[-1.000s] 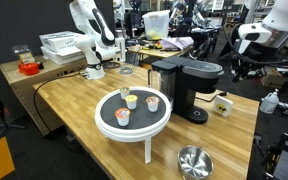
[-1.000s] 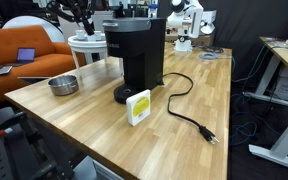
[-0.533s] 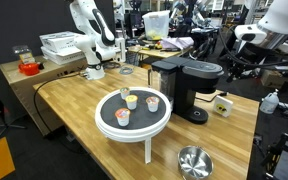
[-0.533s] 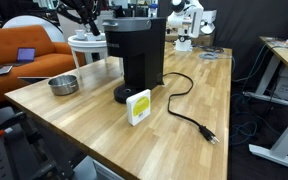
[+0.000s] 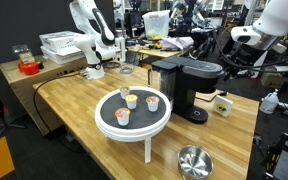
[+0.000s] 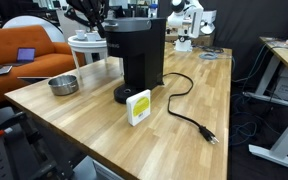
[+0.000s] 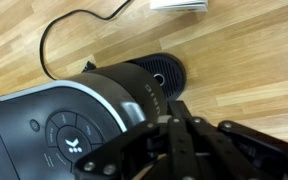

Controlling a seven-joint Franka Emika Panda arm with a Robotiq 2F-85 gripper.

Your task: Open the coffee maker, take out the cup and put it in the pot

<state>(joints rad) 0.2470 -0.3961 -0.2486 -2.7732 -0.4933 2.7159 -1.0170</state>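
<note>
Wrist view: your fingers [image 7: 162, 130], pressed together and holding nothing, hang just off the front of the coffee maker [image 7: 84, 115], which fills the lower left of the frame with its lid [image 7: 69, 125] down. On that showing, the opening step is in hand and not yet done. The cup is out of sight, presumably inside the machine. In an exterior view the pot [image 5: 194, 161] sits at the bottom of the frame, right of centre, on the desk [image 5: 74, 100], well apart from the coffee maker. Your next move calls for bringing the closed fingers in under the lid's front edge and levering it up; where the lid catches cannot be told from these views.
</note>
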